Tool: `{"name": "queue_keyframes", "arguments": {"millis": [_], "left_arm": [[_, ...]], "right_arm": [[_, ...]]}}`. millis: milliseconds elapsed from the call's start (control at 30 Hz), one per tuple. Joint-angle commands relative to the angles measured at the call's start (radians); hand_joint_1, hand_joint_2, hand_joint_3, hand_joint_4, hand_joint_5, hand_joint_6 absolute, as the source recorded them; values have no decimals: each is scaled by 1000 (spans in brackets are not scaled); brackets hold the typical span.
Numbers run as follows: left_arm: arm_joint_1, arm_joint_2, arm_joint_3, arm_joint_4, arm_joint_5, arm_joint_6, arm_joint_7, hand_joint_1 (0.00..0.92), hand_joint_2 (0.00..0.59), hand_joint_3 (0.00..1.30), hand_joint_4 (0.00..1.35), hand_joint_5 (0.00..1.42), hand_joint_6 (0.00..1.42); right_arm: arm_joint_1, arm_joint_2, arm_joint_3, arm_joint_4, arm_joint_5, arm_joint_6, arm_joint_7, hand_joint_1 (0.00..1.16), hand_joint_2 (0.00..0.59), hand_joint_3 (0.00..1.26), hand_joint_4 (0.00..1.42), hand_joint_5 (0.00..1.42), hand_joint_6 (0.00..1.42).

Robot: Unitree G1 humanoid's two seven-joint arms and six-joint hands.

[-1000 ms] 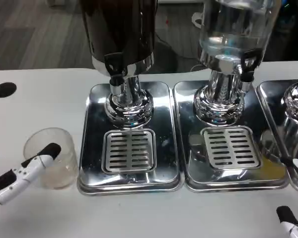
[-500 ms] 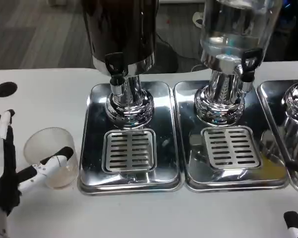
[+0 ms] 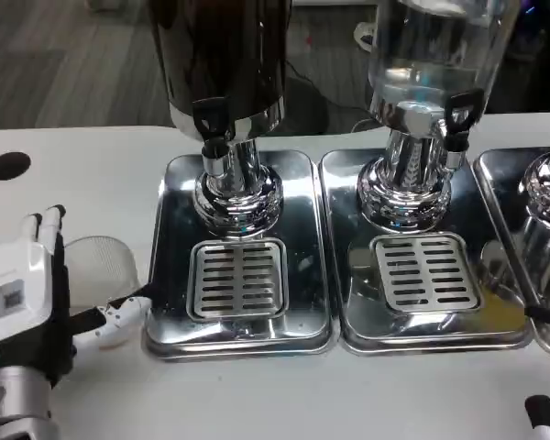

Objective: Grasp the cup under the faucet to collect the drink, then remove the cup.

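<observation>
The cup [image 3: 99,266] stands on the white surface [image 3: 92,174] at the near left, just left of the left-hand drip tray [image 3: 179,266] and well short of the faucet [image 3: 213,124] of the dark dispenser [image 3: 225,55], so it is not yet under the spout. It looks like a thin, clear plastic tumbler — light, probably empty or nearly so, with a wall that would give under a hard squeeze and a smooth side that could slip. My judgement is that it wants a gentle wrap around the middle of the wall, thumb on one side and fingers on the other, low enough that it does not tip and clear of the rim so that the drink can fall in; once filled it will be heavier and apt to slosh, so it should be kept upright. The left hand [image 3: 23,302] sits at the cup's left, its white back toward the camera and covering much of the cup; its fingertips [image 3: 53,215] rise at the far side and the thumb [image 3: 119,316] reaches across the near side toward the tray. The hand reads as cupped around the tumbler, but whether it truly grips it I cannot tell, since the contact is hidden. The right hand [image 3: 545,417] shows as a sliver at the near right corner — too little to say how its fingers lie.
</observation>
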Motion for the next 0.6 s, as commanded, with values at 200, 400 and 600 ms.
{"name": "queue_keyframes", "arguments": {"millis": [200,400,600], "left_arm": [[-27,21,-28,38,14,28,14,295,77,160,148,347,600],[-39,18,-38,59,9,33,36,304,90,217,226,421,670],[-42,16,-46,82,-1,32,75,313,102,254,270,459,695]], "right_arm": [[-3,0,-17,30,33,-42,16,236,378,169,0,0,0],[8,4,-24,40,35,-65,18,236,378,170,0,0,0],[10,3,-33,58,43,-81,25,236,378,170,0,0,0]]}}
